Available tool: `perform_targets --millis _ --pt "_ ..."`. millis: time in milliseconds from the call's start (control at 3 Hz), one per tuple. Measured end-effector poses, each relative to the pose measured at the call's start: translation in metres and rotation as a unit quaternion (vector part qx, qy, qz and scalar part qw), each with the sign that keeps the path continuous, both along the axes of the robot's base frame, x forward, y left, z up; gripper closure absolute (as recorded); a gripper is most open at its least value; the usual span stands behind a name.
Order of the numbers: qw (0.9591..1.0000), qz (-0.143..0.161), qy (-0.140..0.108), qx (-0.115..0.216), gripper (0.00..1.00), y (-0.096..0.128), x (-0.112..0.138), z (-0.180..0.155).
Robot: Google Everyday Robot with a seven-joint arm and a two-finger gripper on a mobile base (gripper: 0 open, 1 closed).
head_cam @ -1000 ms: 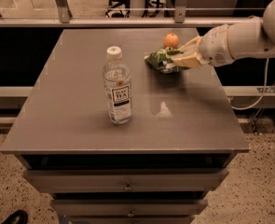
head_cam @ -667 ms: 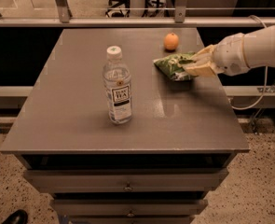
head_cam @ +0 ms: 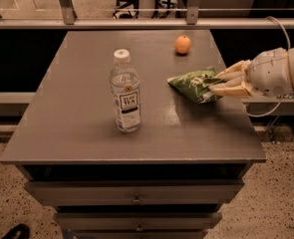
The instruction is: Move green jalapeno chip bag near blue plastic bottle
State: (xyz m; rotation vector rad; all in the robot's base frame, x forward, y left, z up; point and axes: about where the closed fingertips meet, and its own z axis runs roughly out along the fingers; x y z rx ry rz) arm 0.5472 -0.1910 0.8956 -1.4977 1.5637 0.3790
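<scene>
The green jalapeno chip bag (head_cam: pixel 195 84) is held just above the grey table (head_cam: pixel 86 128) toward its right edge. The blue plastic bottle (head_cam: pixel 125 92), clear with a white cap and a white label, stands upright left of the bag, about a bag's length away. My gripper (head_cam: pixel 220 82) reaches in from the right at the bag's right end. Its pale fingers (head_cam: pixel 232 90) are closed on that end, and the bag's tip sits between them.
A small orange fruit (head_cam: pixel 183 44) sits at the back of the table, behind the bag. A metal railing (head_cam: pixel 136 23) runs along the far edge. Drawers (head_cam: pixel 136 198) are below the front edge. A cable (head_cam: pixel 266 108) hangs at the right.
The bag has moved forward and a little right, away from the orange fruit. My gripper and arm have pulled back to the right, toward the table's edge.
</scene>
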Motion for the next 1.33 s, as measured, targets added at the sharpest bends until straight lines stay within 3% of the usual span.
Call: perform_targets --millis 333,1000,1333 --pt "0.9988 0.041 -0.027 0.007 1.0 0.015 -0.028 0.011" --pt "0.9941 0.085 -0.061 0.028 1.0 0.055 -0.041 0.021" --pt "0.9924 0.099 -0.061 0.039 0.88 0.075 -0.038 0.018"
